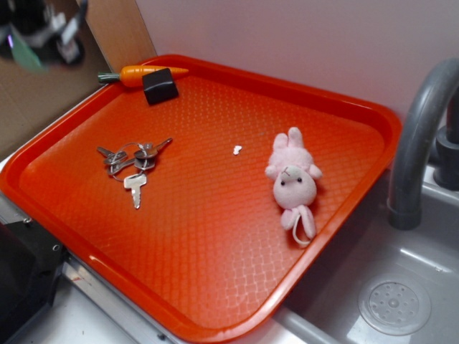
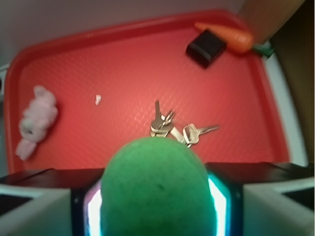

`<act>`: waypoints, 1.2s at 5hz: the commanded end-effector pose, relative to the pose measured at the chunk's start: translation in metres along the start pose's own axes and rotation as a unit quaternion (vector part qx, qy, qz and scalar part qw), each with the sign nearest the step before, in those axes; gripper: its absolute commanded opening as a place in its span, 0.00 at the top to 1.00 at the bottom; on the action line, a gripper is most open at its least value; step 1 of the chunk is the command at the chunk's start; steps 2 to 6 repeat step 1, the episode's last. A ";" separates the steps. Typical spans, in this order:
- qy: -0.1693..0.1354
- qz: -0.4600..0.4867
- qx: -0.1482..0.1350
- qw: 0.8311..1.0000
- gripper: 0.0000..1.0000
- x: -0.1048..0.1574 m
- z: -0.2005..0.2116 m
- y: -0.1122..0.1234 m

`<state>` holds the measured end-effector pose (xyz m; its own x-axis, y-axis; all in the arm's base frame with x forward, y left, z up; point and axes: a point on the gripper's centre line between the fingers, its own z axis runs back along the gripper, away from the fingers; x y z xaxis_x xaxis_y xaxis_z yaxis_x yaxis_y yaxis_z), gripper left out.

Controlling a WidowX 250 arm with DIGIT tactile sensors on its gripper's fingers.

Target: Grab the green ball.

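Gripper [image 2: 156, 206] is closed on the green ball [image 2: 156, 189]: wrist view shows the ball filling the gap, a finger [image 2: 34, 206] pressed against it on each side, pale light glowing at both contact edges. Ball is up in the jaws, above the tray, not on its surface. In the exterior view the arm is only a dark blur at the top left corner [image 1: 43, 32]; part of the green ball shows there.

Below the gripper: orange-red tray [image 1: 215, 279], waffle-textured floor, raised rim. On it:
- bunch of keys [image 1: 133, 165] on a ring, left-centre, one key splayed toward the near edge
- small white scrap [image 1: 237, 150] mid-tray, between keys and bunny
- pink plush bunny [image 1: 292, 180] near the right rim, lying flat, face up, loop strap at its lower end
- black block [image 1: 159, 86] at the far edge, touching the toy carrot [image 1: 143, 73], which lies along the far rim

Surroundings: tray sits half over a grey sink [image 1: 401, 287], drain cover [image 1: 394, 307] visible in the basin. Grey faucet [image 1: 419, 143] arches up just beside the tray's right rim. Pale wall behind, brown cardboard-looking panel [image 1: 118, 29] at the far left. Dark unit [image 1: 21, 279] under the tray's near left corner, can't tell what.
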<state>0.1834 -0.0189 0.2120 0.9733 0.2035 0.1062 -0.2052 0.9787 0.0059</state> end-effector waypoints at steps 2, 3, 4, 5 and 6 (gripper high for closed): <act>-0.037 0.022 0.050 0.998 1.00 0.008 0.031 -0.005; -0.037 0.022 0.050 0.998 1.00 0.008 0.031 -0.005; -0.037 0.022 0.050 0.998 1.00 0.008 0.031 -0.005; -0.037 0.022 0.050 0.998 1.00 0.008 0.031 -0.005; -0.037 0.022 0.050 0.998 1.00 0.008 0.031 -0.005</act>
